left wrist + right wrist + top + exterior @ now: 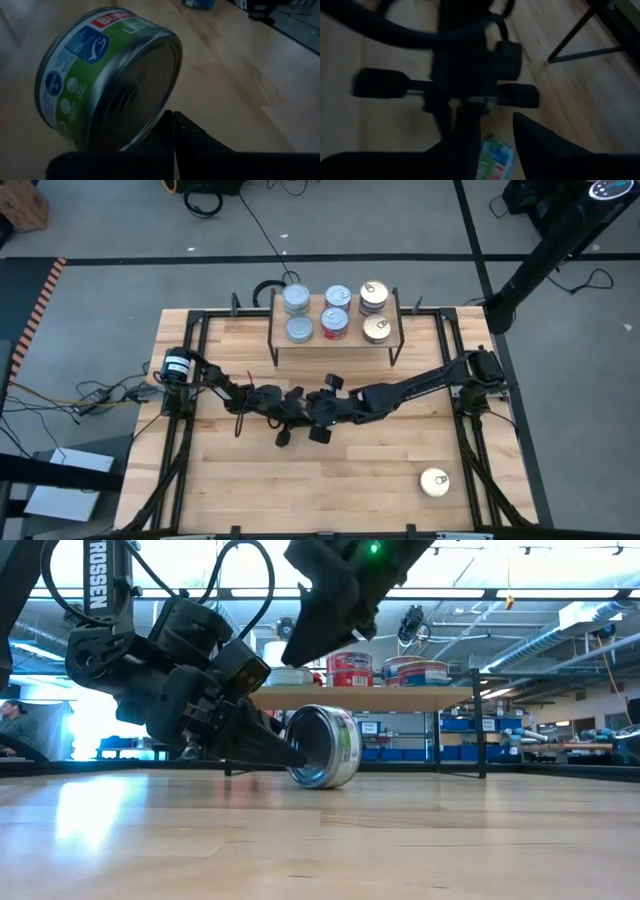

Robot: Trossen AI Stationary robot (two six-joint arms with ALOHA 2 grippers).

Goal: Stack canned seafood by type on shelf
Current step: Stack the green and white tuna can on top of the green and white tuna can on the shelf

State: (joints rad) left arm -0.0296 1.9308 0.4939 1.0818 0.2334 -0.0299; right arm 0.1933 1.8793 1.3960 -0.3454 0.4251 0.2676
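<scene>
Green-labelled tin tilted on edge; left gripper, fingers together, touches it; right gripper spread above.

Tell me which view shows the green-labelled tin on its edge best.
The left wrist view: the green-labelled tin fills the picture, tilted on its edge on the tabletop, label and silver end plain. The low view shows it smaller, at the left end effector. The right wrist view catches only a sliver; in the high view the arms hide it.
</scene>
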